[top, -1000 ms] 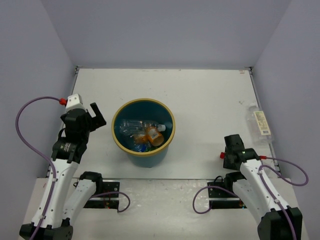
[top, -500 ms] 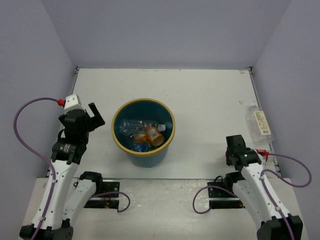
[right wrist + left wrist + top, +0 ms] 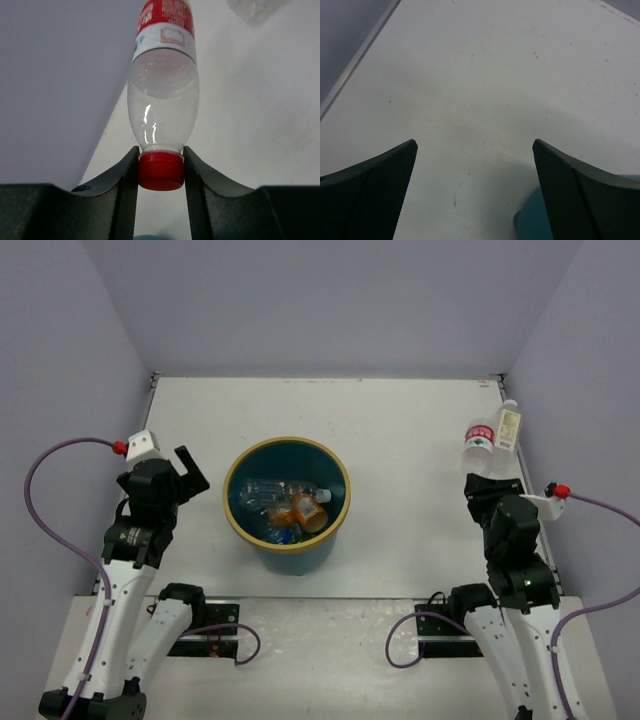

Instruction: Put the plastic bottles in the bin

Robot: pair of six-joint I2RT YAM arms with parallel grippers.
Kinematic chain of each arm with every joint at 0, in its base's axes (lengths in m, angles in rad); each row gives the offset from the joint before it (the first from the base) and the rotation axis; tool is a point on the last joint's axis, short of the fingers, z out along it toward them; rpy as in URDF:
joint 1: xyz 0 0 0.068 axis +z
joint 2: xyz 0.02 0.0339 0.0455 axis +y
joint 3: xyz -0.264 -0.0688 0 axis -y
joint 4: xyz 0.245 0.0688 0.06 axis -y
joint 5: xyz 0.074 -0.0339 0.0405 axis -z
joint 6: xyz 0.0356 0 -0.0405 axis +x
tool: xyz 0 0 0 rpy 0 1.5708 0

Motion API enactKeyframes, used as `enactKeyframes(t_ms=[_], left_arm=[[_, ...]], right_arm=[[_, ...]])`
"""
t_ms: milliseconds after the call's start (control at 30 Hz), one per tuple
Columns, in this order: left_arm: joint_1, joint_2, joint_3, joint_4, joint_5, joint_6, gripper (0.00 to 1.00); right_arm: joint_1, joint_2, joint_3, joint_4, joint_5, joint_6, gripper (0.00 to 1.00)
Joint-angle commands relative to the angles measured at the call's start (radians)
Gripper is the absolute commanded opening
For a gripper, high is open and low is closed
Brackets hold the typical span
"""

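The right pincer point(image 3: 160, 167) is clamped on the red cap point(image 3: 160, 174) of a clear red-labelled bottle point(image 3: 162, 100). This is probably because the neck is the narrowest part of the bottle. The bottle sits at about 2 o'clock from the bin point(image 3: 227, 495), well apart from it. A second bottle point(image 3: 508, 427) lies against the wall just beside it. The left pincer point(image 3: 474, 150) hangs wide open and empty at the bin's 9 o'clock. I cannot tell whether the held bottle is clear of the table, and its base is cut off in the right wrist view. The binned bottles point(image 3: 290, 502) overlap too much to count.
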Motion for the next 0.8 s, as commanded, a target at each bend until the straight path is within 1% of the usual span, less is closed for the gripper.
enactKeyframes(t_ms=[0, 67, 200, 233, 300, 333, 400, 433, 500, 567, 633, 767], left_arm=[[0.005, -0.001, 0.048, -0.008, -0.006, -0.04, 1.0], [0.005, 0.001, 0.055, -0.007, 0.006, -0.041, 1.0], [0.005, 0.016, 0.078, -0.014, 0.013, -0.044, 1.0], [0.005, 0.018, 0.083, -0.014, 0.016, -0.044, 1.0], [0.005, 0.023, 0.089, -0.012, 0.021, -0.046, 1.0], [0.005, 0.023, 0.089, -0.01, 0.026, -0.047, 1.0], [0.005, 0.022, 0.09, -0.006, 0.034, -0.047, 1.0], [0.005, 0.019, 0.087, -0.004, 0.037, -0.048, 1.0], [0.005, 0.016, 0.086, -0.003, 0.041, -0.049, 1.0], [0.005, 0.015, 0.088, -0.001, 0.043, -0.047, 1.0], [0.005, 0.016, 0.092, -0.002, 0.042, -0.046, 1.0], [0.005, 0.017, 0.104, -0.005, 0.038, -0.043, 1.0]], right_arm=[[0.007, -0.015, 0.086, 0.262, -0.172, -0.242, 0.0], [0.01, -0.006, 0.097, 0.344, -0.273, -0.295, 0.0], [0.024, 0.06, 0.138, 0.543, -0.595, -0.401, 0.0], [0.032, 0.078, 0.153, 0.581, -0.653, -0.433, 0.0], [0.069, 0.142, 0.21, 0.602, -0.795, -0.462, 0.0], [0.086, 0.162, 0.228, 0.62, -0.81, -0.47, 0.0], [0.141, 0.205, 0.265, 0.649, -0.904, -0.49, 0.0], [0.201, 0.241, 0.3, 0.646, -0.918, -0.516, 0.0], [0.272, 0.291, 0.345, 0.625, -0.941, -0.559, 0.0], [0.372, 0.378, 0.408, 0.574, -0.97, -0.584, 0.0], [0.453, 0.435, 0.456, 0.531, -0.965, -0.632, 0.0], [0.531, 0.554, 0.528, 0.392, -0.902, -0.716, 0.0]])
